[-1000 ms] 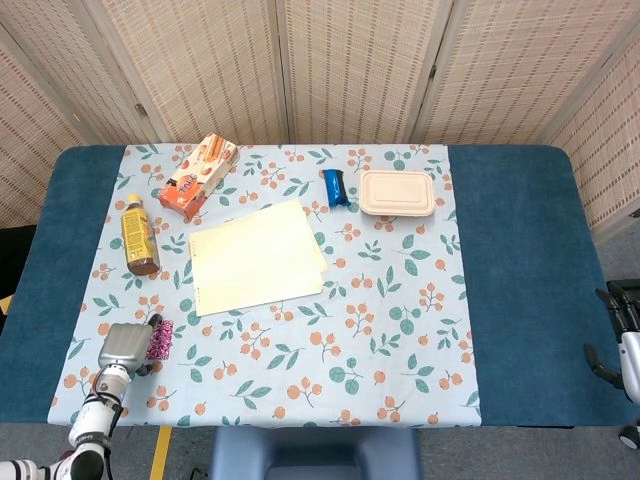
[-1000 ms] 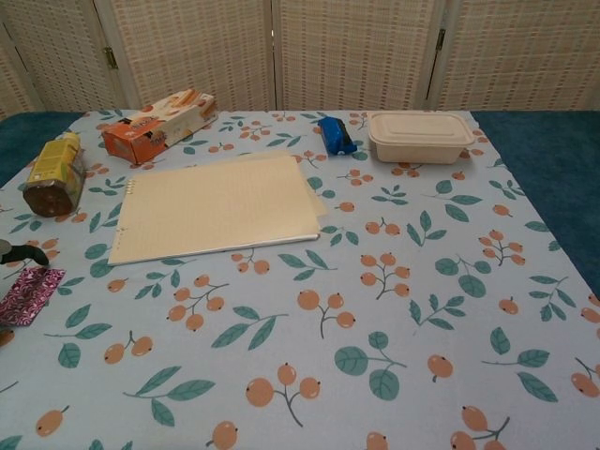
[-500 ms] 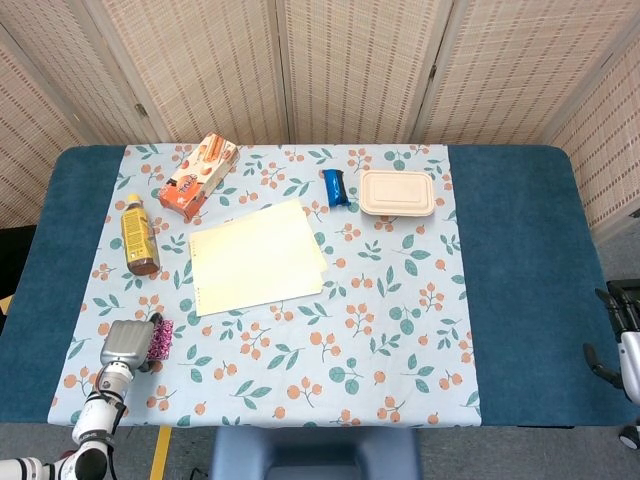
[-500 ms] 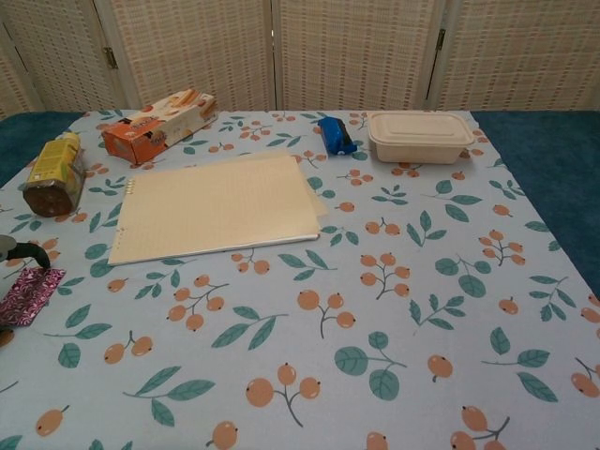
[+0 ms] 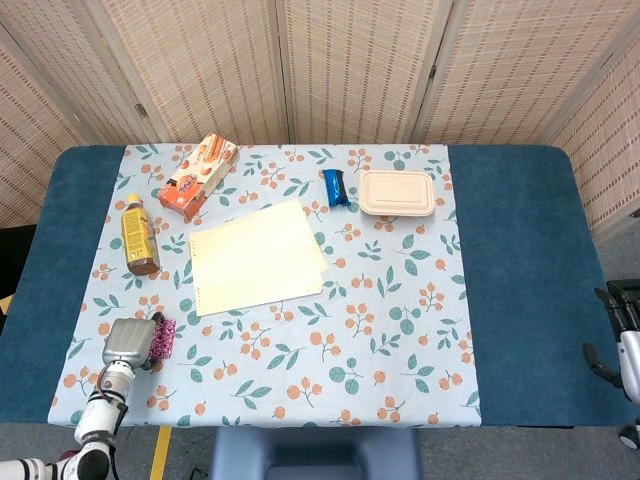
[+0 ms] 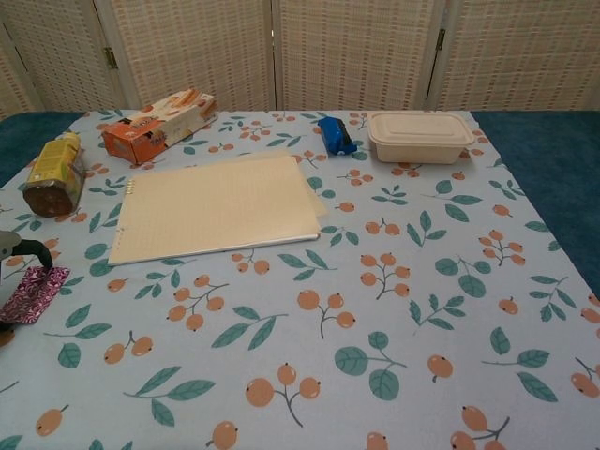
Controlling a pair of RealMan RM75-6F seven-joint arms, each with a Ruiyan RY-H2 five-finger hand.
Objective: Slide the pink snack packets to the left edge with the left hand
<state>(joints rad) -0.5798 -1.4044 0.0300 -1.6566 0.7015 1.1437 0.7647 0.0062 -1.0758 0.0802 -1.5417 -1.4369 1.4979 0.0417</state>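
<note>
A pink snack packet lies flat on the floral cloth near its left edge; in the head view only its right strip shows beside my left hand. That hand lies over the packet's left part, its grey back upward. The chest view shows only a dark finger curving at the packet's far corner. Whether the fingers grip the packet is hidden. My right hand hangs off the table's right edge, dark fingers loosely spread, holding nothing.
A tea bottle lies behind the packet. Yellow paper sheets fill the centre left. An orange biscuit box, a blue packet and a beige lidded container line the back. The floral cloth covers the blue table.
My left hand and the pink packet have shifted slightly right and toward the table's middle. The right hand has not moved.
</note>
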